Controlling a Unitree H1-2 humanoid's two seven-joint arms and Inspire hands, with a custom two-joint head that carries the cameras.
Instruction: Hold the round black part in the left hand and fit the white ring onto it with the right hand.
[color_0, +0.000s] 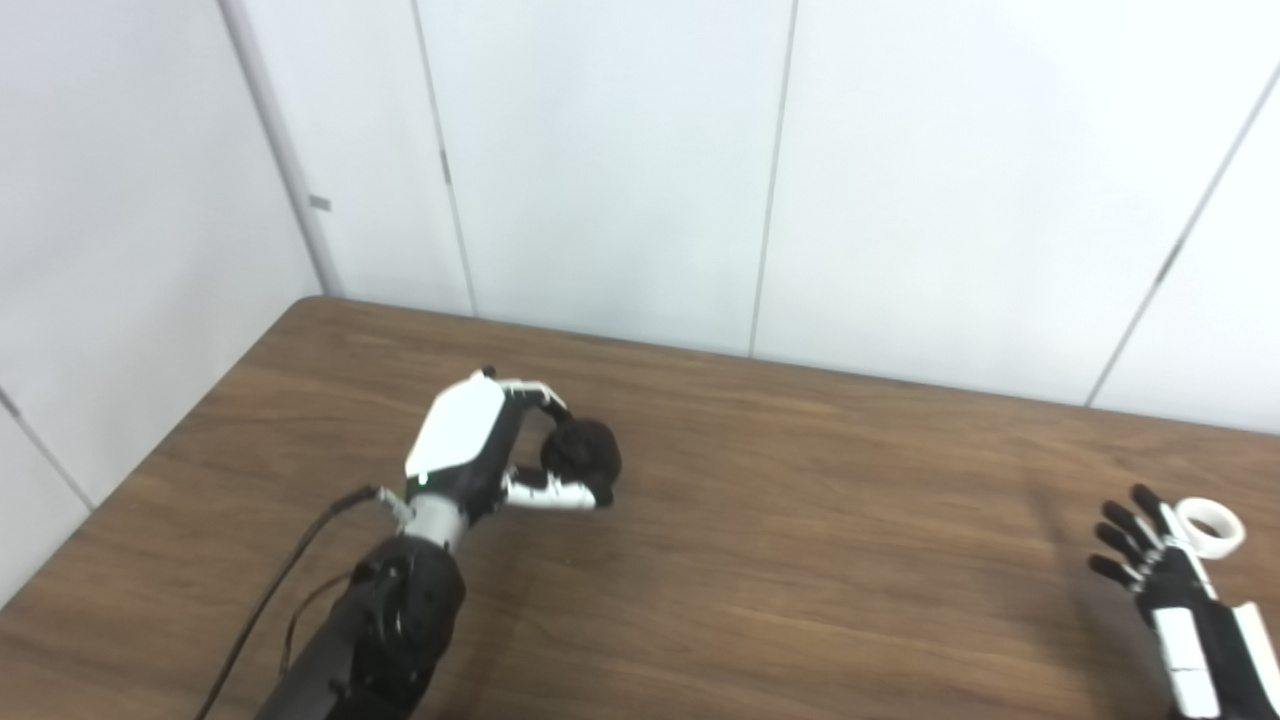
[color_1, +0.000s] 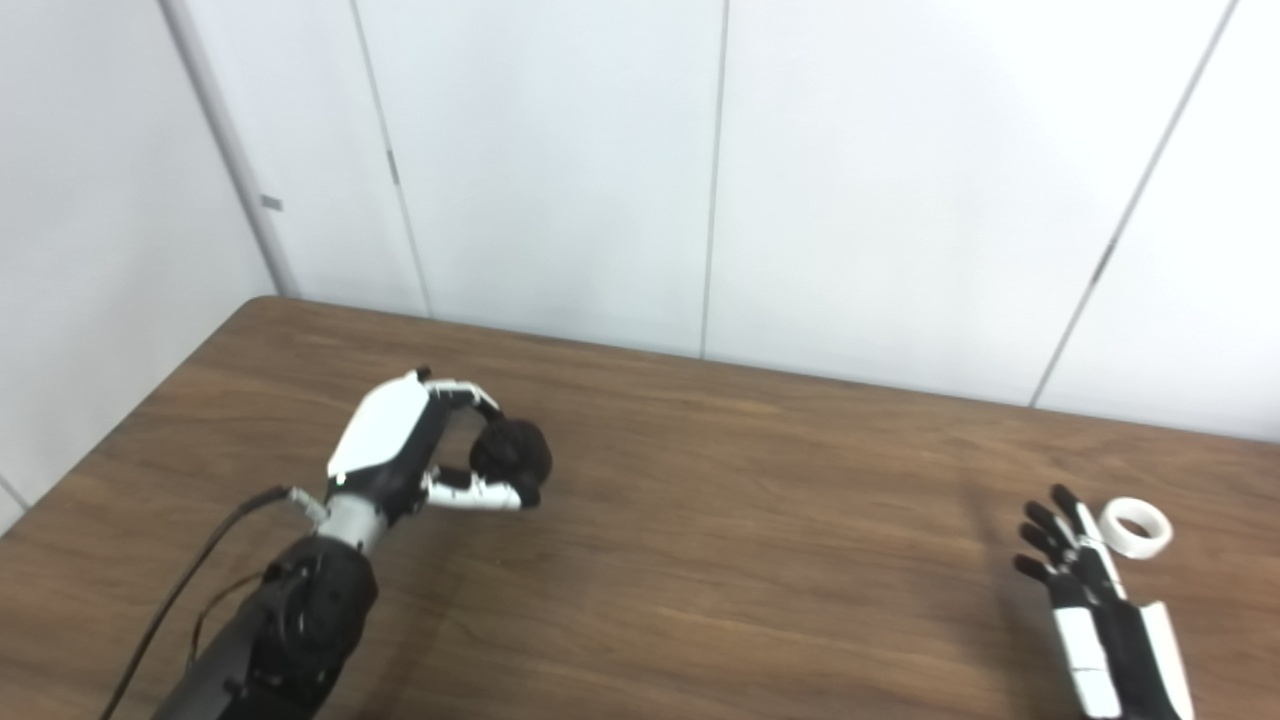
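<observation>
Over on the brown table (color_0: 800, 560), the left hand (color_0: 480, 450) curls around the round black part (color_0: 582, 452), while the right hand (color_0: 1165, 580), fingers spread and empty, sits just beside the white ring (color_0: 1212, 527), which I'd say it must pinch next.

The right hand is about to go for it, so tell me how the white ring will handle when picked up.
The white ring lies flat on the table, so it probably won't roll unless tipped on edge. It looks small and hollow, likely light, and may skid if nudged. Its low profile gives the open right hand little to grip.
</observation>
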